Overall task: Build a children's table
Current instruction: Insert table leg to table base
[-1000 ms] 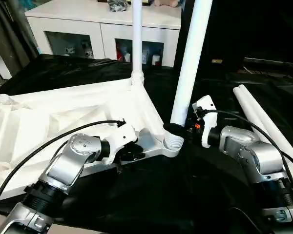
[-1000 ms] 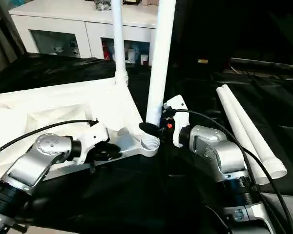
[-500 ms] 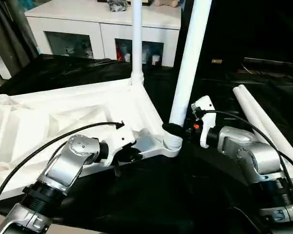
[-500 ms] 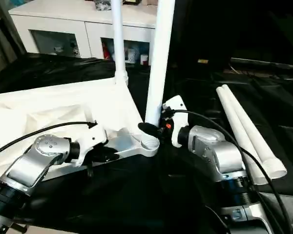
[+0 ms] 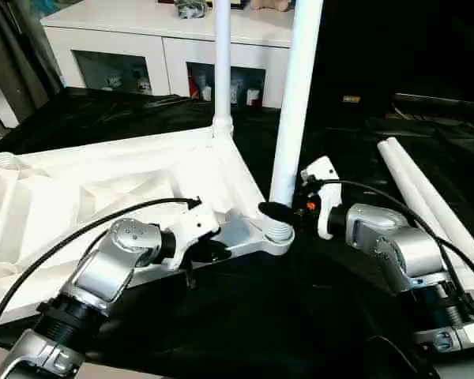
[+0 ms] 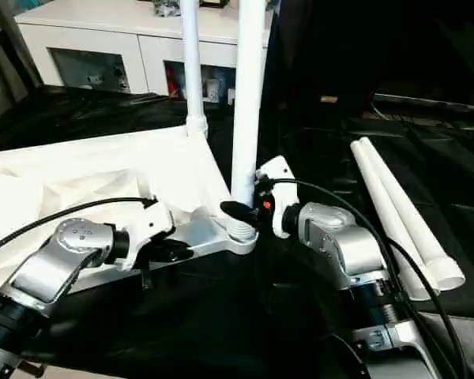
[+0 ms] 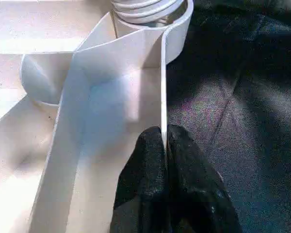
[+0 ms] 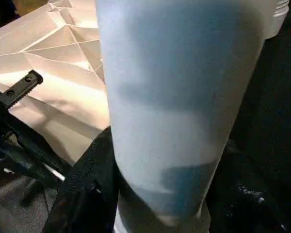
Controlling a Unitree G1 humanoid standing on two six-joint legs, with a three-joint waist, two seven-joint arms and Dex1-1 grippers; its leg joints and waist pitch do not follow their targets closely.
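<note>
1. On the black-draped table (image 5: 245, 332), the upturned tabletop (image 5: 103, 189) lies ribs-up, its near corner socket (image 5: 278, 234) the landmark for what follows.
2. At that socket, the right pincer (image 5: 278, 212) is clamped on the base of a leg (image 5: 294, 103) that stands nearly upright, its threaded end partly in the socket.
3. Just beside the socket, the left pincer (image 7: 164, 145) is pressed together on the tabletop's thin side wall (image 7: 163, 82), apparently steadying the piece.
4. Beyond the socket, a second leg (image 5: 222, 63) already stands in the far corner; two spare legs (image 6: 403, 221) lie well apart from it, on the cloth.
5. Risk: the held leg looks slightly off plumb, so turning it may cross the threads and jam it.
6. Risk: the grip on the thin wall seems slight; a hard twist could slide the tabletop across the cloth or flex the wall free.
7. Risk: the tall leg may lever out if the right pincer loosens before the threads bite.
</note>
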